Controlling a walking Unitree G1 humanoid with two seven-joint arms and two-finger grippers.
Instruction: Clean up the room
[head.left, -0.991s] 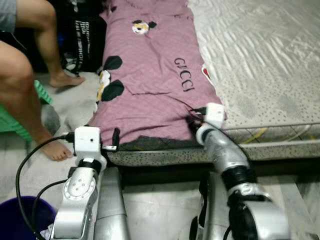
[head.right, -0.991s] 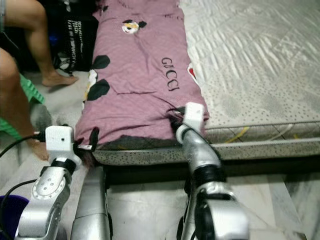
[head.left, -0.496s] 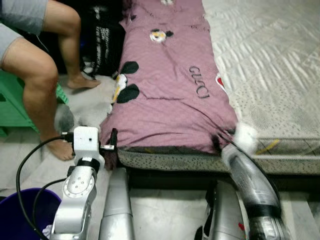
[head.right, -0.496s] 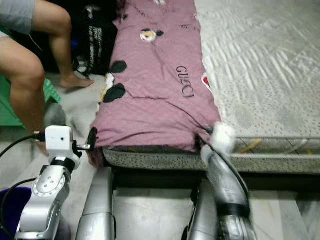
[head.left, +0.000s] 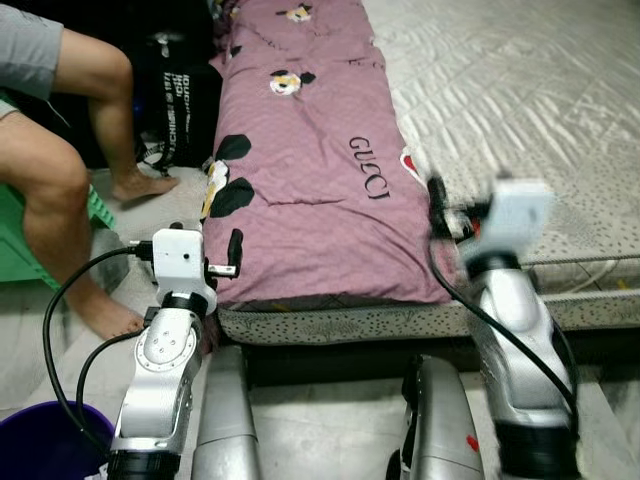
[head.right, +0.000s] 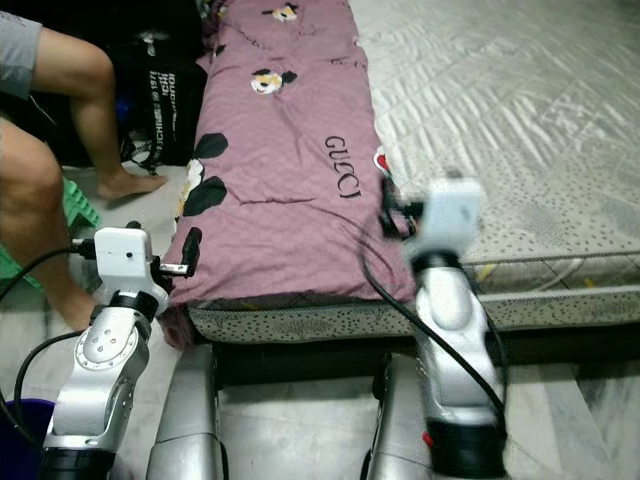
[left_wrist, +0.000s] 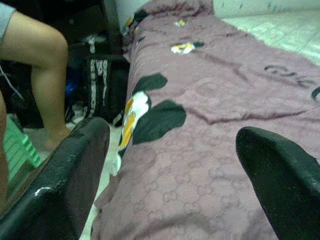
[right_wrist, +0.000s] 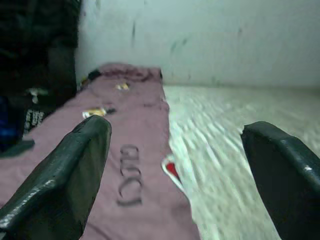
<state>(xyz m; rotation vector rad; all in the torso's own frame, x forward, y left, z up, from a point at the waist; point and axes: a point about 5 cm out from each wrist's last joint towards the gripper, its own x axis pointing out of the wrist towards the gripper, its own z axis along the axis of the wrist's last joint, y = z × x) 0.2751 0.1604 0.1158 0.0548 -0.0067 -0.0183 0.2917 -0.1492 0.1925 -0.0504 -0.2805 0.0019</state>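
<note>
While both grippers, left gripper (head.left: 232, 262) and right gripper (head.right: 388, 212), hover with fingers apart (nothing held), the mauve flower-printed blanket (head.left: 310, 170) awaits straightening; next move requires regrasping its 2 corners.

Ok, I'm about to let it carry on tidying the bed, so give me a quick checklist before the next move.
1. Left gripper open, holding nothing: ok.
2. Right gripper open, holding nothing: ok.
3. Purple blanket lies flat along the mattress edge: ok.
4. Person's leg stands close beside the left arm: not ok.
5. Right arm sharp enough to place exactly in the eye views: cannot tell, blurred.
</note>
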